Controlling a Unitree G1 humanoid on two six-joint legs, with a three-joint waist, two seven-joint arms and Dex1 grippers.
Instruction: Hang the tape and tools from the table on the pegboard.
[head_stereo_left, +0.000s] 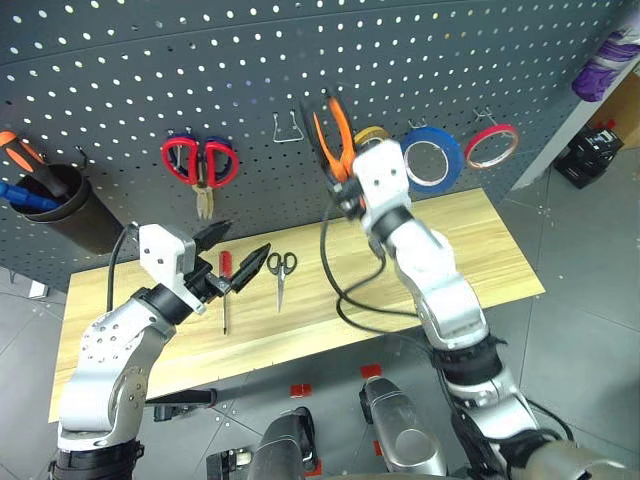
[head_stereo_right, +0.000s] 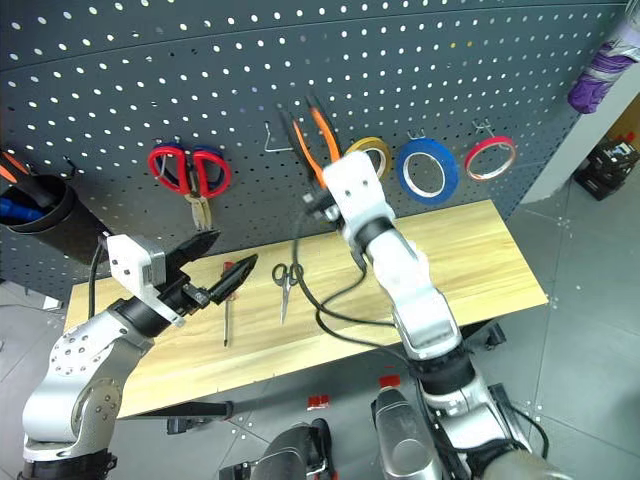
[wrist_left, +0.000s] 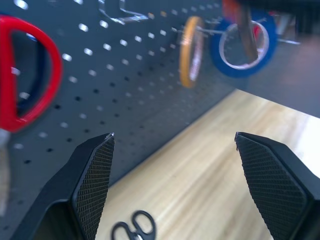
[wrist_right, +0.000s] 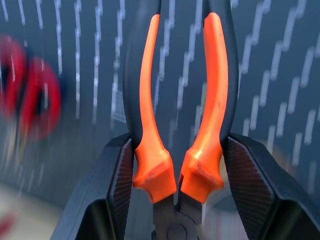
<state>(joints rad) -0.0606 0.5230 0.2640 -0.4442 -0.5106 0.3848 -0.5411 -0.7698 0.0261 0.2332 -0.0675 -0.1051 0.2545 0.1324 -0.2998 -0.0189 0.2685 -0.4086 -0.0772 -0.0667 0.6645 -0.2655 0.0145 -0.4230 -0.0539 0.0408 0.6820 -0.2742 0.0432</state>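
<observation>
Right gripper (wrist_right: 175, 200) clamps pliers (head_stereo_left: 335, 140) near the pivot: rigid, top-heavy, rubbery handles. Left gripper (head_stereo_left: 232, 262) gapes, holding 0 items.

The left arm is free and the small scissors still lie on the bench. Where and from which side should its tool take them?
Grip the small scissors across the closed silver blades just below the pivot, coming straight down from above. They lie flat on the table, black loops toward the pegboard, so only the top is open. The red-handled screwdriver lies apart on their left; the left tool stands open.
</observation>
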